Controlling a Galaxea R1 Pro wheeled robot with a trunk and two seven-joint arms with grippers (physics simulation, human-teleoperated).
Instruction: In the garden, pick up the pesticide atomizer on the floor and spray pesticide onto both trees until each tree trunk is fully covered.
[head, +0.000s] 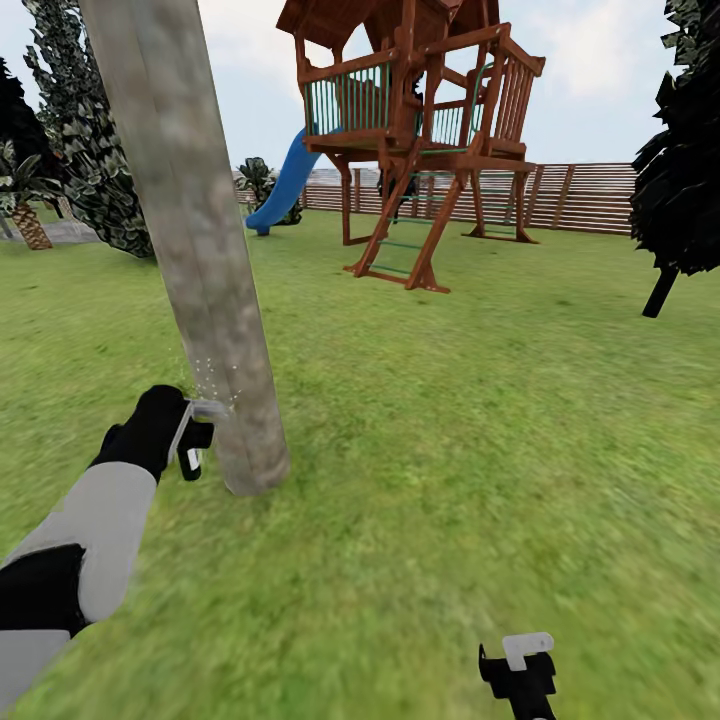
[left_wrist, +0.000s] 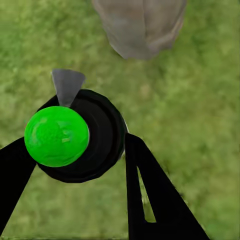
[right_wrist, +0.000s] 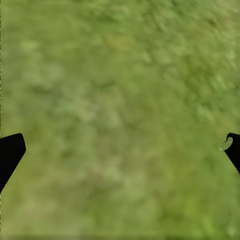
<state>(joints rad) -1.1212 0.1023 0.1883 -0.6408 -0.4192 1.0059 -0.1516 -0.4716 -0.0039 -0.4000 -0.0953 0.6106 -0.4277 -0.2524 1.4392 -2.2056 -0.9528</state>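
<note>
Your left gripper (head: 190, 437) is closed around the atomizer (left_wrist: 75, 135), its black body and green cap wedged between the two fingers in the left wrist view. The grey nozzle points straight ahead of the tool at the tree trunk (head: 190, 240), which stands just beyond the nozzle tip; faint white specks hang between nozzle and bark, so spray looks to be landing low on the trunk. The trunk's long axis runs up and away from the tool, leaning slightly, so coverage likely depends on sweeping the nozzle upward along it. Your left arm is stretched forward and low, wrist near the trunk base. The right gripper (head: 520, 672) hangs spread wide and empty over the grass (right_wrist: 120, 100), well apart from the trunk.
</note>
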